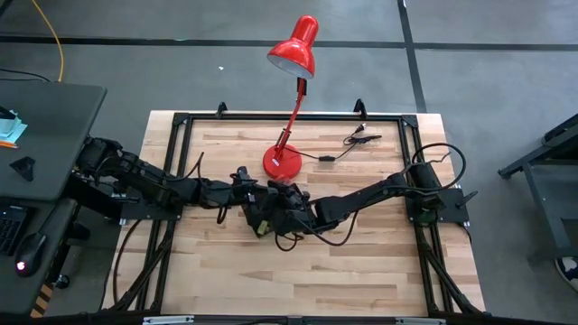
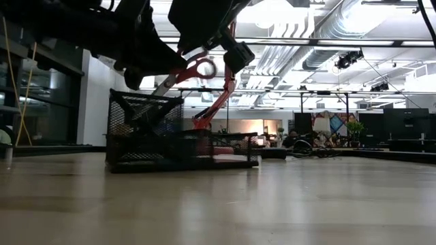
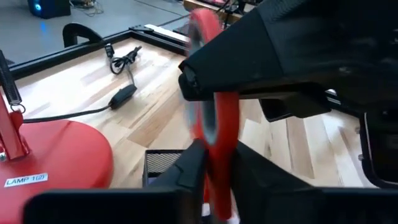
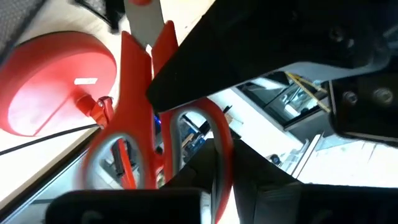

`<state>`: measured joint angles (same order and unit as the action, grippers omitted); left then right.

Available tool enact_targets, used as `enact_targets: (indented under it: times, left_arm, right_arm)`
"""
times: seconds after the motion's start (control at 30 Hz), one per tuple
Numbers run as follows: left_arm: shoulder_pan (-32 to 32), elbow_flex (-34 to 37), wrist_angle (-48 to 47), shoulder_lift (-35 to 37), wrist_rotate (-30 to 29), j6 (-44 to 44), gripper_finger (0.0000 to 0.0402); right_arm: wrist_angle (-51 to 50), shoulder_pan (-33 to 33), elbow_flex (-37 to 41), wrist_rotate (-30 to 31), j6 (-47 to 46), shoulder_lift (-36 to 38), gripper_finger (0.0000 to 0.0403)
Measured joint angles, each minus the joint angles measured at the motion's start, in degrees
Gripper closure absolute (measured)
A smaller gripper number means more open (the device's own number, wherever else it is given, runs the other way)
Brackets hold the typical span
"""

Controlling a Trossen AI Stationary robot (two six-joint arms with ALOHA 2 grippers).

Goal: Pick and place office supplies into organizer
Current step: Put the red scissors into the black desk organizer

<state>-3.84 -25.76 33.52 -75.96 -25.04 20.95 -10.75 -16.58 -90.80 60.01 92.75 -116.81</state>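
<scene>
The red-handled scissors (image 2: 197,68) hang in the air over the black mesh organizer (image 2: 146,133), blade (image 2: 163,85) slanting down toward it. The organizer stands on the table just near of the red lamp's base (image 1: 282,162). My left gripper (image 1: 257,200) and my right gripper (image 1: 289,206) meet above the organizer, both shut on the scissors' handles. In the high view the arms hide the organizer. I see sticky notes and an orange pen or pencil on the side desk at the left. My left gripper pinches one red handle loop (image 3: 217,134) of the scissors between its two fingers, coming from the table's left. The scissors are lifted clear, handles up and blade slanting down. My right gripper pinches the rim of a red handle loop (image 4: 219,146) between its two fingers, coming from the table's right. The blade (image 4: 143,18) points away from it, and the left gripper crosses the handles close by.
The red desk lamp's base (image 3: 56,155) stands right behind the organizer, its arm (image 1: 293,108) leaning toward the far edge. A black cable with clips (image 1: 348,144) lies to the far right. Bare wooden table (image 1: 361,262) stretches toward the near edge.
</scene>
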Motion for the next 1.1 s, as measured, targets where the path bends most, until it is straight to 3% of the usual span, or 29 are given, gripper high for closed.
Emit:
enact_targets:
  times: [0.1,0.37,0.57,0.8,0.9,1.0,1.1]
  left_arm:
    - [0.02,0.00,0.16,0.00,-0.14,-1.40,0.0379]
    - [0.04,0.02,1.09,0.00,-0.49,-1.42,0.0358]
    - [0.09,0.02,2.65,-0.02,-0.32,-2.14,0.0379]
    - [0.15,0.13,1.89,-0.05,-1.81,-1.74,0.0362]
    - [0.15,0.15,1.99,-0.07,-2.05,-0.55,0.0368]
    - [0.13,0.15,1.82,-0.06,-2.03,-0.79,0.0380]
    - [0.13,0.15,1.87,-0.04,-1.99,-0.76,0.0380]
  right_arm:
    - [-0.22,0.00,0.00,0.90,-1.75,0.00,0.0381]
    - [-1.12,-0.27,0.00,3.04,-4.43,-0.02,0.0374]
    - [-1.81,-0.43,-0.04,5.53,-4.21,0.03,0.0368]
    - [-0.49,-2.60,0.00,3.43,-3.12,2.86,0.0353]
    - [-0.45,-3.79,-0.02,1.40,-5.84,3.93,0.0352]
    - [0.75,-5.07,0.00,4.15,-7.82,4.19,0.0347]
    - [-1.46,-6.30,0.00,4.52,-16.65,6.35,0.0341]
